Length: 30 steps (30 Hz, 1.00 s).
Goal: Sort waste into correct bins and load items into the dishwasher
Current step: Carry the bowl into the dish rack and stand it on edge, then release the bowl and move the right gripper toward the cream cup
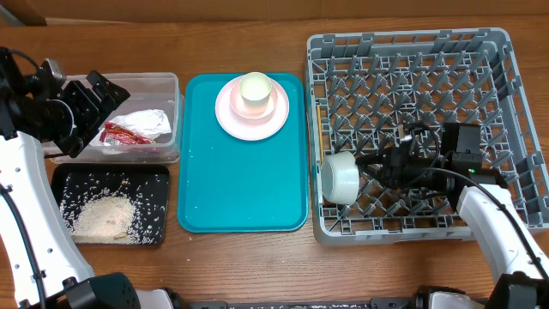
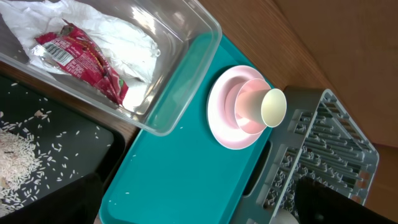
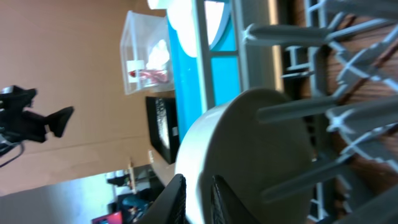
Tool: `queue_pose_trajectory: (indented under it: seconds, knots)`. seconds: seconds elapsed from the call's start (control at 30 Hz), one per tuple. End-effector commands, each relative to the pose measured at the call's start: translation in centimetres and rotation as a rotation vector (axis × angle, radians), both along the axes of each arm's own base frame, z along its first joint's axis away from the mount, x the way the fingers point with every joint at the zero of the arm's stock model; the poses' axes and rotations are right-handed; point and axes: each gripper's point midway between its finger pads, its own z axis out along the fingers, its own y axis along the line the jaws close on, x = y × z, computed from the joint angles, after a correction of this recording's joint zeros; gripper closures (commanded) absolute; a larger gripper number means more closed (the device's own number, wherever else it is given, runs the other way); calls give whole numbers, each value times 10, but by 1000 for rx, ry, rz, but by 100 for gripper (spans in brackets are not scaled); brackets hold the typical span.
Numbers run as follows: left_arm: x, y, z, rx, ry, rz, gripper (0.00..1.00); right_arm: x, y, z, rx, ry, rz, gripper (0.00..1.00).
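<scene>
While right gripper (image 1: pixel 367 167) seats the bowl (image 1: pixel 340 178), rack (image 1: pixel 412 51): pegs under and around its fingers; slot the bowl between peg rows.
Teal tray (image 1: pixel 240 189): left of those fingers; plate (image 1: pixel 232 116) and cup (image 1: pixel 255 88) wait on it.
Tub (image 1: pixel 163 86): under left gripper (image 1: pixel 96 96); holds wrapper (image 1: pixel 120 133) and napkin (image 1: pixel 150 120).
Bowl: on edge, near-left rack corner.
Right gripper: seems to pinch the bowl rim; let go once pegs prop it.
Left gripper: spread, empty.
</scene>
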Motion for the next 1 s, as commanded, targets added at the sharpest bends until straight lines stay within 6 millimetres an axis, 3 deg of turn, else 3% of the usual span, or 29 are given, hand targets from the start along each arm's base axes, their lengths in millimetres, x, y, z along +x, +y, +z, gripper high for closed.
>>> queue_pose_trajectory:
  seconds: [0.0, 0.23, 0.37, 0.43, 0.53, 0.67, 0.83, 0.97]
  knots:
    - [-1, -1, 11, 22, -35, -11, 0, 6, -9, -9, -95, -32, -20, 84]
    - [-1, -1, 11, 22, -35, -11, 0, 21, -40, -8, -348, -31, -85, 84]
    - [-1, -1, 11, 22, -35, -11, 0, 33, -60, 20, -483, -55, -112, 84]
    - [-1, -1, 11, 22, -35, -11, 0, 39, -73, 43, -568, -67, -138, 84]
    - [-1, -1, 11, 22, -35, -11, 0, 39, -74, 68, -597, -78, -140, 84]
    - [-1, -1, 11, 22, -35, -11, 0, 23, -53, 71, -598, -55, -50, 85]
    - [-1, -1, 12, 21, -36, -11, 0, -8, -3, 61, -594, -39, 149, 95]
    - [-1, -1, 11, 22, -35, -11, 0, -27, 27, 52, -641, -64, 272, 96]
